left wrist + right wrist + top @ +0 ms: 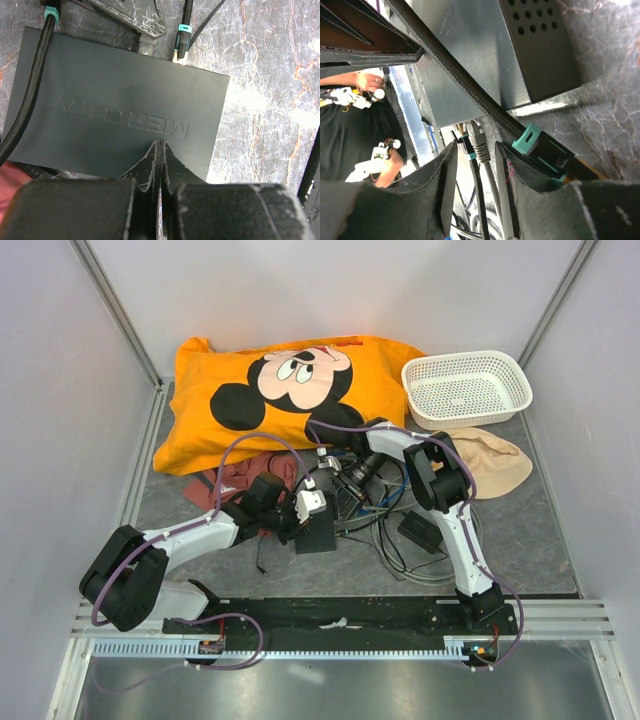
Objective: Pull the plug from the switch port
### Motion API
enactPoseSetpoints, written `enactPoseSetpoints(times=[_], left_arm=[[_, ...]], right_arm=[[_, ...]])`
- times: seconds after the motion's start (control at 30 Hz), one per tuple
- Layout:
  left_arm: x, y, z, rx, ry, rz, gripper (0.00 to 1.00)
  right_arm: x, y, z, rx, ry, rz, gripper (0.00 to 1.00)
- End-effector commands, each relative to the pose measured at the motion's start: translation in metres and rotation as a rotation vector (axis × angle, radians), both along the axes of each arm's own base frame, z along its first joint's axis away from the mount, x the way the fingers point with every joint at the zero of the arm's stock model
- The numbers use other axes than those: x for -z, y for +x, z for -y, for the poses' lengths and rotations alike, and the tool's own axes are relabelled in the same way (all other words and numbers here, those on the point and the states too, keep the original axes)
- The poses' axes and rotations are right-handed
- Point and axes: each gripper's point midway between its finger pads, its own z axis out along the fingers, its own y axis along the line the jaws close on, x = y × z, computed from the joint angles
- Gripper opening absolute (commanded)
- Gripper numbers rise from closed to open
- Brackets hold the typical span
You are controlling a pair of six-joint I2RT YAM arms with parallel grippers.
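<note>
Orange cloth: at the back left of the tabletop, well apart from the switch.
Left gripper: jaws pressed together with nothing between them. The tips are over the near edge of the switch's lid; I cannot tell whether they touch it.
Braided cable: thick and black with a teal collar, lying along the left part of the lid.
Switch: flat dark grey box, lid up, mid-tabletop between the two grippers. Its row of sockets is on the edge facing away from the left gripper.
Plug: grey with a clear tip, and the tip is in its port as far as shows.
Teal plug: on a thin black lead, just beside the plug.
Right gripper: jaws spread, one on either side of the two plugs, with gaps showing. They are not pinching.
Brick: black, right of the switch among loose cables.
Basket: white, at the back right, well apart.
</note>
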Motion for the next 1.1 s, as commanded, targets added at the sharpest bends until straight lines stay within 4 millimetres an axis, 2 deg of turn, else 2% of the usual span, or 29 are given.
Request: enactPoseSetpoints(times=[0.0, 0.37, 0.77, 0.97, 1.07], left_arm=[[0.020, -0.012, -0.012, 0.015, 0.067, -0.038, 0.01], [0.020, -0.012, -0.012, 0.014, 0.067, -0.039, 0.01], [0.020, -0.012, -0.013, 0.013, 0.068, -0.034, 0.02], [0.021, -0.013, -0.014, 0.014, 0.068, -0.037, 0.01], [0.020, -0.012, -0.013, 0.012, 0.066, -0.034, 0.02]], right_arm=[[0.014, 0.006, -0.004, -0.021, 0.009, 0.040, 0.44], [0.025, 0.019, -0.008, 0.028, -0.047, 0.091, 0.45], [0.029, 0.010, -0.014, -0.003, -0.082, 0.114, 0.46], [0.033, 0.010, -0.014, -0.001, -0.097, 0.111, 0.43], [0.035, 0.012, -0.013, 0.002, -0.101, 0.112, 0.38]])
